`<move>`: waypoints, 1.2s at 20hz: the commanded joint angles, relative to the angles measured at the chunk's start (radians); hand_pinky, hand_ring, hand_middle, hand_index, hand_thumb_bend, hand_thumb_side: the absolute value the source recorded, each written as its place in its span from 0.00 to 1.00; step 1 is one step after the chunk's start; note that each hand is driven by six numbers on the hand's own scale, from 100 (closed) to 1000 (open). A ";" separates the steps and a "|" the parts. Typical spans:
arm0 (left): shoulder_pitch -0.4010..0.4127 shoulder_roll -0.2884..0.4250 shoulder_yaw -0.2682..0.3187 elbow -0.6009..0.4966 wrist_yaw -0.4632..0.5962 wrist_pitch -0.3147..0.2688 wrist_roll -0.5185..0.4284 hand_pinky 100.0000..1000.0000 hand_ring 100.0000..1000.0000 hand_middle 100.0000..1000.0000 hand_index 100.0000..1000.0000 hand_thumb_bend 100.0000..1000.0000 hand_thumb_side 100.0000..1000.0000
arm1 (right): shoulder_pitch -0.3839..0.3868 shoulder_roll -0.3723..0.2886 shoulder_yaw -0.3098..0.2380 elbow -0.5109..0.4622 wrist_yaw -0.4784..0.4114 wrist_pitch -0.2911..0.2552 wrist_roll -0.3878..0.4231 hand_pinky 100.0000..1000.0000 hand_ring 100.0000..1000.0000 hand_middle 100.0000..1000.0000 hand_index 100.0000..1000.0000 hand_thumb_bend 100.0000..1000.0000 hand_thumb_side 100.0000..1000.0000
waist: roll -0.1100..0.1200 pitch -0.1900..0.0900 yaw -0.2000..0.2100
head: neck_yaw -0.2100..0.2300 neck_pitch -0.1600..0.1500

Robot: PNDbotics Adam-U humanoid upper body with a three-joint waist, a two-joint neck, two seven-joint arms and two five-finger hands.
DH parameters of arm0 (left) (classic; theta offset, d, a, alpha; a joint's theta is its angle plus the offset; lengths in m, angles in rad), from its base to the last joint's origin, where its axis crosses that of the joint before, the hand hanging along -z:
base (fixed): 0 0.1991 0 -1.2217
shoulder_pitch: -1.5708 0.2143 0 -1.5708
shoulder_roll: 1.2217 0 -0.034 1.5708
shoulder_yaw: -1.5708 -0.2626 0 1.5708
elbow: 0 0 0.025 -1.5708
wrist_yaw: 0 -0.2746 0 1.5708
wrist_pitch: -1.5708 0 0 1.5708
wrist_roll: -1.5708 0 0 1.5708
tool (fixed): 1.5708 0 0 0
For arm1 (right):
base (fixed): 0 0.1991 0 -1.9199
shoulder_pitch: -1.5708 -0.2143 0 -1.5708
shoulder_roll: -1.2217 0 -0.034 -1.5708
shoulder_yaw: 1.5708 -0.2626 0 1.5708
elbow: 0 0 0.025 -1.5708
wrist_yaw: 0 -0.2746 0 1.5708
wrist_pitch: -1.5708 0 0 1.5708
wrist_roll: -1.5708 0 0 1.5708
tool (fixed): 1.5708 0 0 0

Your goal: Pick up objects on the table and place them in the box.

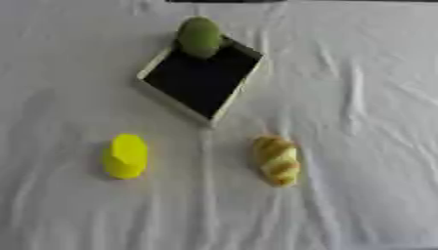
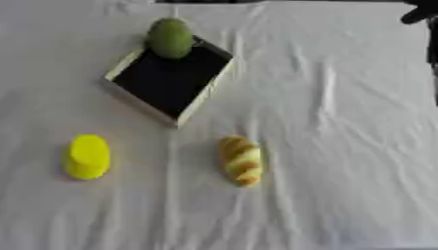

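A white cloth (image 1: 359,97) covers the table. A shallow box (image 1: 202,80), white-rimmed with a dark floor, lies askew at the far centre. A green fruit (image 1: 199,37) rests at the box's far corner, partly over the rim, so it appears delivered but not settled on the floor. Two items wait on the near cloth, well apart: a yellow block (image 1: 126,156) to the left and a bread loaf (image 1: 277,160) to the right. Only a dark part of the right hand (image 2: 421,12) shows, at the upper right corner of the right eye view; its finger state cannot be told. The left hand is unseen. Judged progress: one of three placed.
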State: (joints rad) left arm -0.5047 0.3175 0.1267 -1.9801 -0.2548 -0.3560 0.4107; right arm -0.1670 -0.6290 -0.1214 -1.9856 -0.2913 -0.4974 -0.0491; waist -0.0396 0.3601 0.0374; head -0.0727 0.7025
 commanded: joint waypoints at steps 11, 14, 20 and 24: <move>-0.012 0.033 -0.005 -0.020 0.001 0.001 -0.005 0.73 0.72 0.69 0.89 0.00 0.26 | 0.045 -0.272 0.060 -0.014 0.267 -0.130 0.059 0.95 0.87 0.66 0.86 0.00 0.28 | -0.013 -0.022 -0.001 | -0.001 0.001; -0.012 0.034 -0.006 -0.020 0.002 0.001 -0.007 0.73 0.72 0.69 0.89 0.00 0.26 | 0.041 -0.353 0.100 -0.014 0.415 -0.142 0.040 0.93 0.87 0.70 0.87 0.00 0.15 | -0.015 -0.022 0.003 | -0.005 0.001; -0.013 0.032 -0.013 -0.020 0.009 0.001 -0.015 0.72 0.72 0.69 0.89 0.00 0.27 | 0.006 -0.448 0.220 -0.014 0.651 -0.133 0.000 0.93 0.87 0.75 0.88 0.00 0.11 | -0.018 -0.021 0.014 | -0.016 0.004; -0.014 0.032 -0.017 -0.020 0.014 0.001 -0.021 0.72 0.72 0.69 0.89 0.00 0.27 | -0.017 -0.485 0.294 -0.014 0.717 -0.116 -0.006 0.93 0.87 0.75 0.88 0.00 0.11 | -0.020 -0.022 0.019 | -0.021 0.006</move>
State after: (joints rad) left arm -0.5048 0.3263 0.1110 -1.9801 -0.2430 -0.3539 0.3950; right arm -0.1758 -1.0651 0.1625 -1.9856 0.4007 -0.6188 -0.0495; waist -0.0605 0.3595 0.0568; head -0.0899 0.7037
